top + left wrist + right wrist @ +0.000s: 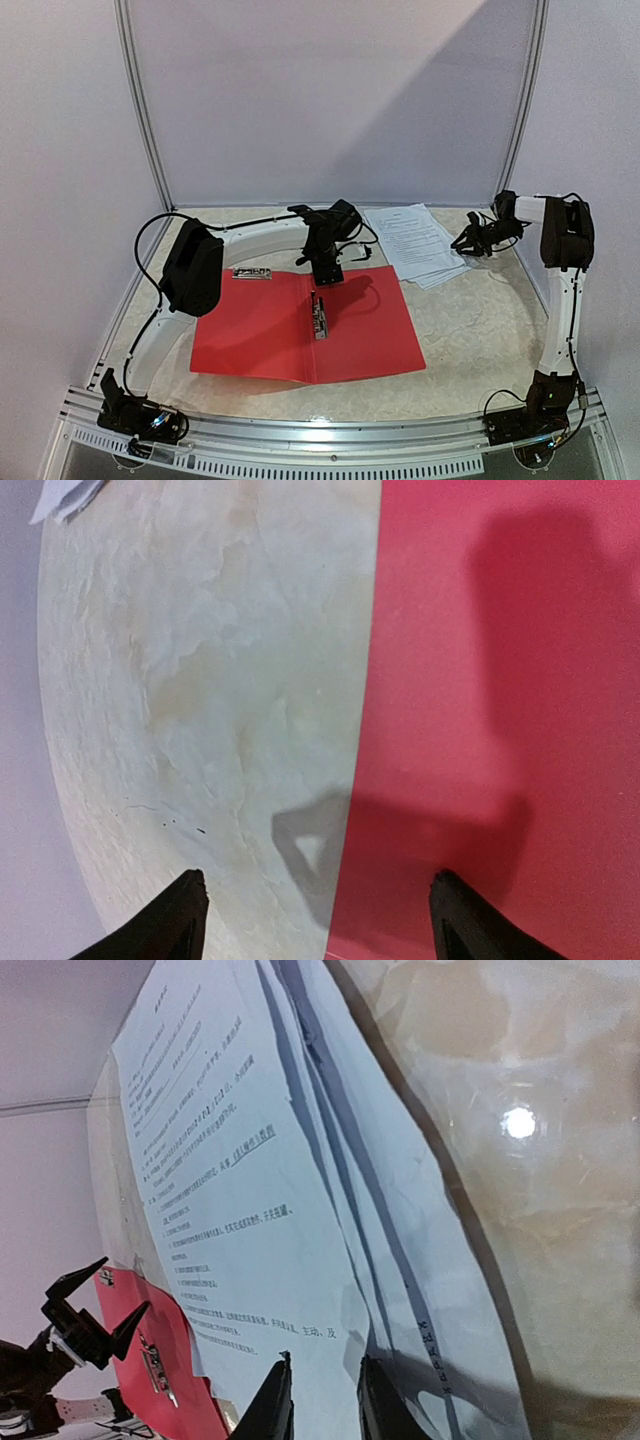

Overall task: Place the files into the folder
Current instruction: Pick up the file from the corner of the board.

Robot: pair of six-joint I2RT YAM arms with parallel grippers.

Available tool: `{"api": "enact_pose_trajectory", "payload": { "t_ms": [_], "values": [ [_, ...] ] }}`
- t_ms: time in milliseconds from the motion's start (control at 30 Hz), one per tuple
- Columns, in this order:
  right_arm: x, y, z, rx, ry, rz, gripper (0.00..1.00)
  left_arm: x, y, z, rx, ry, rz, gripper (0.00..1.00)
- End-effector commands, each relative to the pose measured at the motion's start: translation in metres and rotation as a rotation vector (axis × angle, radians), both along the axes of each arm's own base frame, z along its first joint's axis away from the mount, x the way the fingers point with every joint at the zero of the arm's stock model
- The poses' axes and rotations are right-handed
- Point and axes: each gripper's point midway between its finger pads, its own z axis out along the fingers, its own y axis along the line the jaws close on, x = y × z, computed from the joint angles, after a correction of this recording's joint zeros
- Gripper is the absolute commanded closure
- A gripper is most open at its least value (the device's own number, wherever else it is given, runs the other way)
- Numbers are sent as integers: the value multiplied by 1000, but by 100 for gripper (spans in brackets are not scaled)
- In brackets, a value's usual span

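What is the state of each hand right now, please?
Left hand: open wide, empty, over the edge of the folder.
Right hand: slightly open, holding nothing, above the files.

You have the folder lying open and flat in the middle of the tabletop, with its silver clip along the spine. A small silver piece lies on the left half of its far edge. The left gripper points down over the folder's far edge, close to the spine. The files sit in a slightly fanned stack just beyond the folder's far right corner. The right gripper reaches in low at the stack's right edge.
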Motion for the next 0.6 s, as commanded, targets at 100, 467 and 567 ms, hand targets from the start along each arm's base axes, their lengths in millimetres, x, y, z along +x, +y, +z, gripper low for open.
{"api": "enact_pose_trajectory", "payload": {
  "t_ms": [100, 467, 567],
  "values": [
    [-2, 17, 21, 142, -62, 28, 81, -14, -1, -26, 31, 46, -15, 22],
    [-11, 25, 9, 159, -17, 21, 83, -12, -3, -23, 25, 37, -18, 22],
    [-15, 27, 4, 133, -1, 23, 82, -12, -3, -23, 24, 36, -17, 22]
  ]
}}
